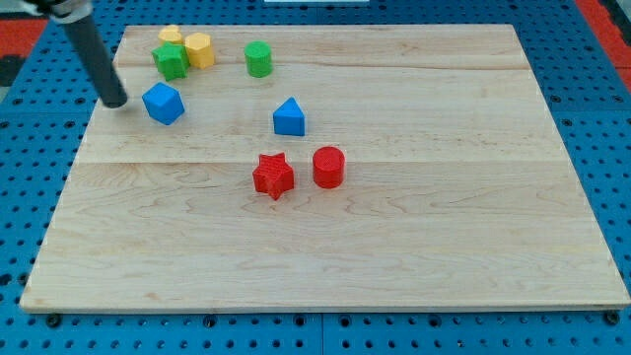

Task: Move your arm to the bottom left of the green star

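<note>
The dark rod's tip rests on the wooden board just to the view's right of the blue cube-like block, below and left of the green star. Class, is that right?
Not quite. In the camera view my tip sits to the view's left of the blue cube-like block, not its right. The rest holds: it rests on the wooden board, below and left of the green star.

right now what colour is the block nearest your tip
Blue: the blue block, right of my tip, camera view.

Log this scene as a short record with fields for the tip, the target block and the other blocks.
tip: my tip rests on the board, below and left of the green star
nearest block: blue cube, just right of the tip, small gap
yellow blocks: two beside the star
other green: cylinder
centre: blue triangle, red star, red cylinder
</note>
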Tool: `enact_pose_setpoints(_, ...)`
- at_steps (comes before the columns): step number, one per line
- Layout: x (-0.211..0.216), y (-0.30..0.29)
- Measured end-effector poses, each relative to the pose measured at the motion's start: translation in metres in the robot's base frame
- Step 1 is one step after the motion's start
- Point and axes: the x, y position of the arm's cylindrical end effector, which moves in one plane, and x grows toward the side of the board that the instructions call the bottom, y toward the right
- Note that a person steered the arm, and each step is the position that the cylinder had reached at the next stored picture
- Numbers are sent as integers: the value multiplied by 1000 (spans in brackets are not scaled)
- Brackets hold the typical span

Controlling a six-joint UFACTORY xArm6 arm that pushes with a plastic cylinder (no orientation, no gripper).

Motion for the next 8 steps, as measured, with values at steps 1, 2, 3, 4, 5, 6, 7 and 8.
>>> enact_pose_setpoints(1, 13, 55)
enact_pose_setpoints(2, 47, 120)
enact_pose_setpoints(3, 46, 105)
enact_pose_setpoints(4, 25, 72)
enact_pose_setpoints(5, 24, 101)
enact_pose_setpoints(6, 21, 67)
enact_pose_setpoints(7, 13, 17)
enact_pose_setpoints(8, -3, -18)
